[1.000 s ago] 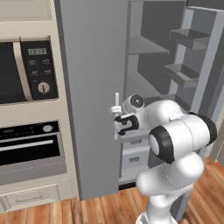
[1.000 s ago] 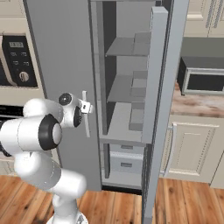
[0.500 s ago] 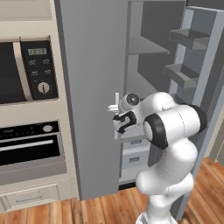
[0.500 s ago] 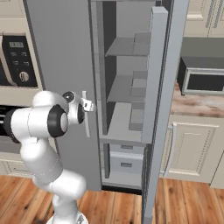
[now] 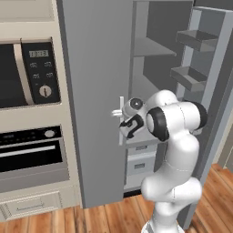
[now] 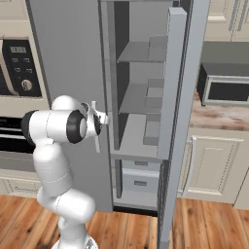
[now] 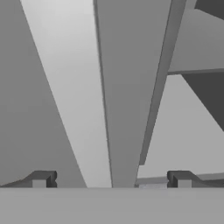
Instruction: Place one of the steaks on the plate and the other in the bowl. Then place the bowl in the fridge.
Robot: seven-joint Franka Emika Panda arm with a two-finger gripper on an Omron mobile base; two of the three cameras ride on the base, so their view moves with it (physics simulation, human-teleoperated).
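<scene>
The grey fridge [image 5: 95, 91] [image 6: 68, 58] fills the middle of both base views, its left door shut and its right door [image 5: 200, 68] [image 6: 180, 97] swung wide. My gripper [image 5: 119, 114] [image 6: 99, 116] [image 7: 111, 179] is at the left door's slim pale handle [image 5: 121, 132] [image 6: 97, 141] [image 7: 74, 87]. In the hand view the fingertips [image 7: 41, 179] stand far apart, open, with the handle running up between them. Grey inner shelves [image 6: 138, 97] are bare. The steaks, plate and bowl are out of view.
A cream-framed built-in microwave [image 5: 27, 77] and oven [image 5: 32, 150] stand left of the fridge. A counter with a steel microwave [image 6: 226, 90] and cream cabinets [image 6: 214, 165] lies right of the open door. Two drawers [image 5: 141, 159] sit low inside the fridge.
My arm's elbow and upper links have swung left toward the shut door. The hand has stayed at the handle, and both doors are where they were.
</scene>
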